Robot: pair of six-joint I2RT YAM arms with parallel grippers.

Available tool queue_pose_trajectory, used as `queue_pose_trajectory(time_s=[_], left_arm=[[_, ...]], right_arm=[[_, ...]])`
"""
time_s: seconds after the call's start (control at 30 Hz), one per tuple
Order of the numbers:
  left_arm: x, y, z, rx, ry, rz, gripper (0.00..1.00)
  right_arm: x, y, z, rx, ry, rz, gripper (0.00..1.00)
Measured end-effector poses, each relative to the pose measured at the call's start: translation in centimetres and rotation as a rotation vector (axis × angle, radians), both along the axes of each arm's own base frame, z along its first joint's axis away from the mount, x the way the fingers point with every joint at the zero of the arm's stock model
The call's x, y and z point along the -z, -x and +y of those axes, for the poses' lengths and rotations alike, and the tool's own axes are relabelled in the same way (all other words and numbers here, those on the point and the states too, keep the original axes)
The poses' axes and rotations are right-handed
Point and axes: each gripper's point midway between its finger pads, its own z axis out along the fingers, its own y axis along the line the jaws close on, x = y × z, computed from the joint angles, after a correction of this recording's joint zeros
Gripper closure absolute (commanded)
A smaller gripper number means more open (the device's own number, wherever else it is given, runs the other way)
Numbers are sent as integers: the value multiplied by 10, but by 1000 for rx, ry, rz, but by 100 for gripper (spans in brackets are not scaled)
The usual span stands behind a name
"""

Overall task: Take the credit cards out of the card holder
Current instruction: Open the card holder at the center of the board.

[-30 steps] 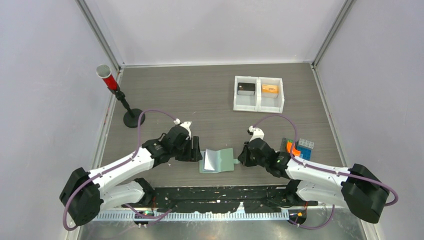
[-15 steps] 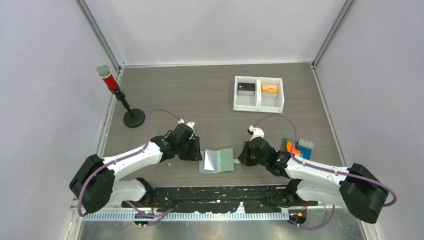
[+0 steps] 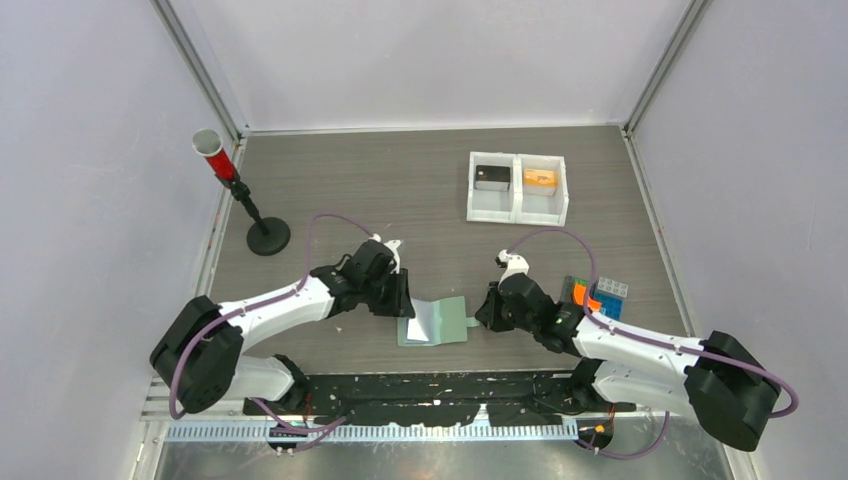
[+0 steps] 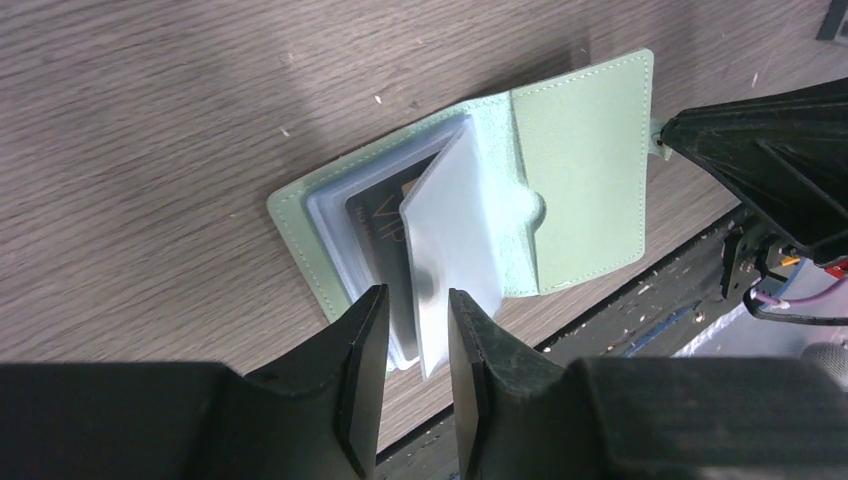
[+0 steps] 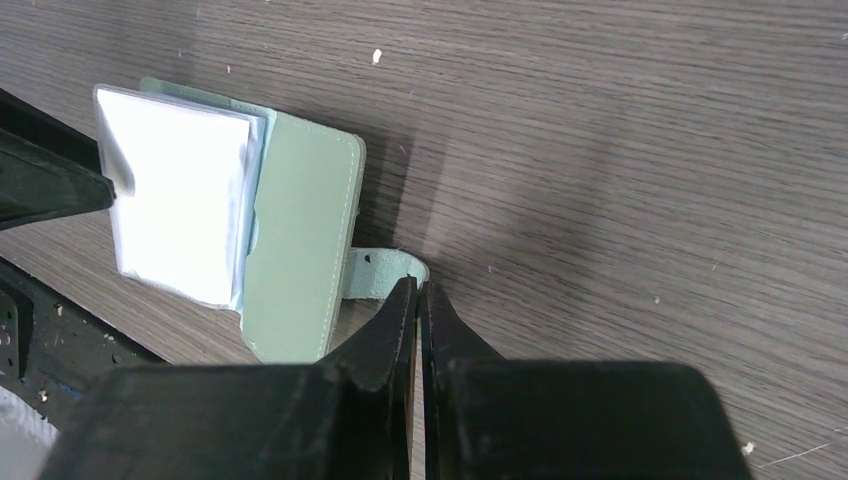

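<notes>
On the table (image 3: 400,200), far left: red tube (image 3: 213,152) on a black stand, contents not visible.

Left gripper (image 4: 415,310): jaws stood narrowly parted either side of a cloudy plastic sleeve (image 4: 455,230) raised on edge; contact with it could not be made out.

Card holder (image 4: 585,190): sage-green, lay open at front centre between both grippers. A dark card (image 4: 380,215) with pale lettering showed in its left pocket, half hidden by the sleeve.

Right gripper (image 5: 418,295): jaws were closed, tips at the snap tab (image 5: 375,272); pinching or only pressing, undetermined.

White two-compartment bin (image 3: 518,188), far side: held one black item and one orange, both too small to identify.

Coloured blocks (image 3: 598,295): partly covered by the right arm.
</notes>
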Motion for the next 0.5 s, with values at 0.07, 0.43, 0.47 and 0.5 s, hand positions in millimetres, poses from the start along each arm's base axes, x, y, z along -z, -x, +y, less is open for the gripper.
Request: queue_pose_trajectory(time_s=[0.07,0.43,0.47,0.5], left_arm=[[1,2,-3,14,12,15,70],[-23,2,-33,84,178,0,66],[-25,2,-36,90,193,-2,66],[-28,3,-38,96,207,-4,66]], right_arm=[[-2,0,0,0,-4,-3,92],[-11,-1,1,-5,-8,-8,68],[-13,-1,2,-6,-10,-11,65],[-16,-1,2,-6,-13,-14,63]])
